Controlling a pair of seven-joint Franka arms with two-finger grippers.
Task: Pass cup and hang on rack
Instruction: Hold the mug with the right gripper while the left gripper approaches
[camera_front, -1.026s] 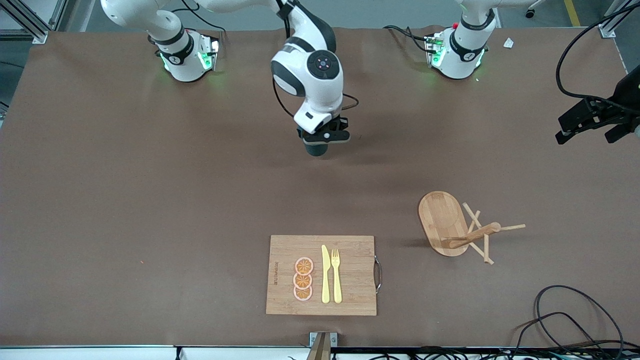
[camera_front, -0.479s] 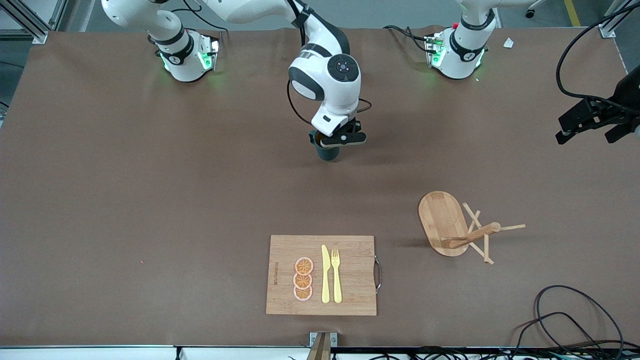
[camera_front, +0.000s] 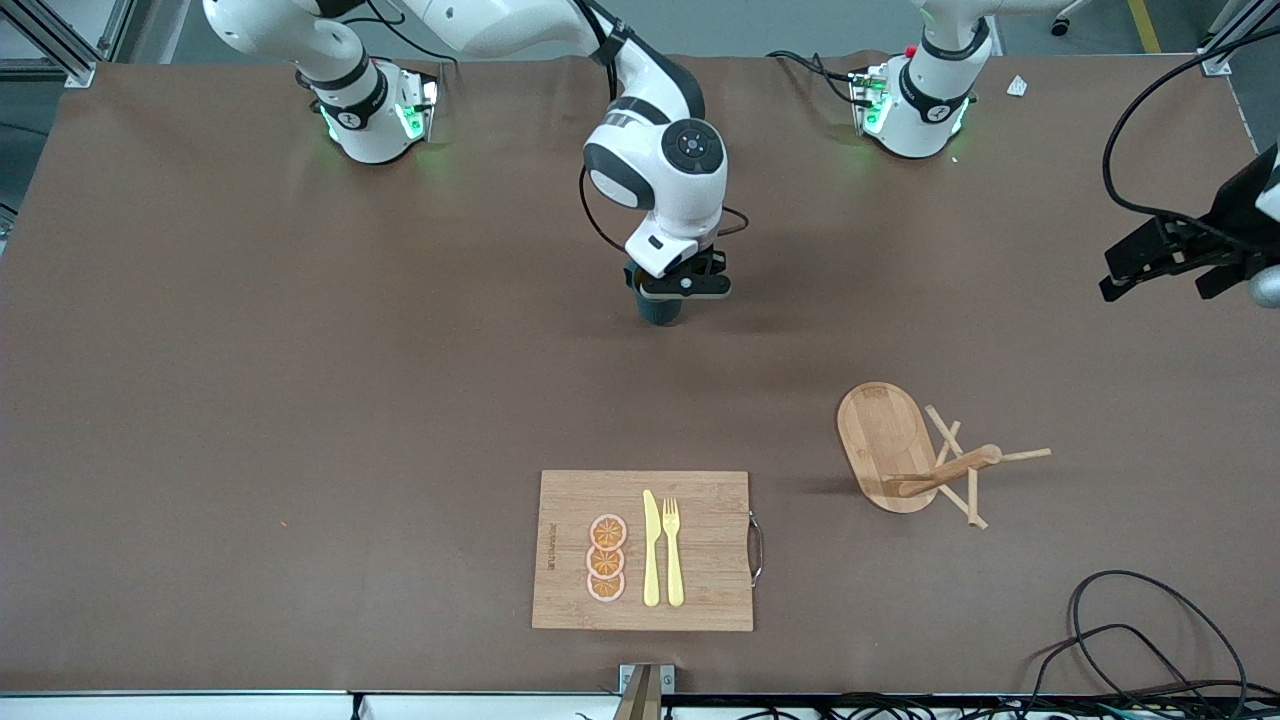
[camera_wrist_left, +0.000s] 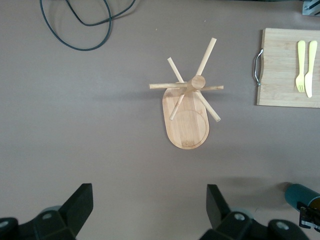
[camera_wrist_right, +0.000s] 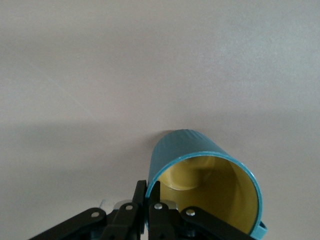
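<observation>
Here, just above the centre of the front frame, the right claw (camera_front: 668, 291) is clamped on the rim of the cup (camera_front: 660, 308), one finger inside the wall and one outside, as the right wrist view shows near its lower edge. The cup (camera_wrist_right: 207, 187) stands upright with its long axis vertical and its open mouth facing up toward the claw; its yellowish inside is visible, and a bit of the handle shows at the lower right corner of that view. The cup hangs directly under the claw, low over the brown desk (camera_front: 300, 400); whether its base touches the desk cannot be told.

The left claw (camera_front: 1165, 262) sits at the right edge of the front frame, up in the air with its fingers (camera_wrist_left: 80, 202) wide apart and nothing between them; this arm is moving in over the desk. In the left wrist view the rack (camera_wrist_left: 189, 107) lies in the centre of the frame.

In the front frame the rack (camera_front: 885, 440) is lower right of centre, its oval base flat on the desk, post upright, pegs fanning outward. At lower centre lies a cutting board (camera_front: 700, 590) carrying three orange slices (camera_front: 606, 558), a yellow knife (camera_front: 651, 548) and a yellow fork (camera_front: 673, 550).
</observation>
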